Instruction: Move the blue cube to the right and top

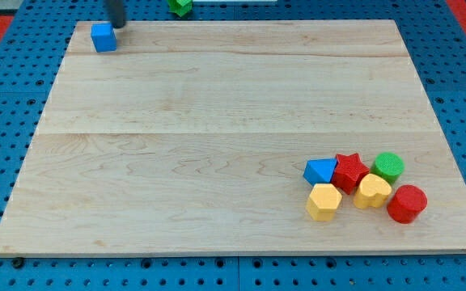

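The blue cube point(103, 37) sits near the top left corner of the wooden board point(217, 145). My tip point(118, 26) is the lower end of a dark rod coming down from the view's top edge. It stands just right of and slightly above the cube, close to its upper right corner; I cannot tell if it touches.
A green block point(180, 6) lies at the view's top edge, beyond the board. At the bottom right is a cluster: a blue block point(320, 171), a red star point(349, 171), a green cylinder point(388, 166), two yellow blocks point(324, 201) point(372, 191) and a red cylinder point(407, 203).
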Robot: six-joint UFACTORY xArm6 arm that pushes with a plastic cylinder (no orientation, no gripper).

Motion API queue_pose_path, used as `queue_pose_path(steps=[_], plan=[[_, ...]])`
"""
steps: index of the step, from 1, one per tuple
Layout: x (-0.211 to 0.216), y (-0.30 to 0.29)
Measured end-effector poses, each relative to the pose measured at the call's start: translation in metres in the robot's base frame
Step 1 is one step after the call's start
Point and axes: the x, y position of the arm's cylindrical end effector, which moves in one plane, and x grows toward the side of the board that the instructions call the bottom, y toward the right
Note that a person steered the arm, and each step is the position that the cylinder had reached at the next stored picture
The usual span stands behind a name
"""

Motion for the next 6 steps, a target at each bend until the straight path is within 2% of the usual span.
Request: queue_pose_path(steps=[1,2,3,4,5,6], plan=[[0.082,0.011],[0.126,0.008],[0.112,-0.051],[0.186,-0.009],[0.201,0.070],[0.176,0.004]])
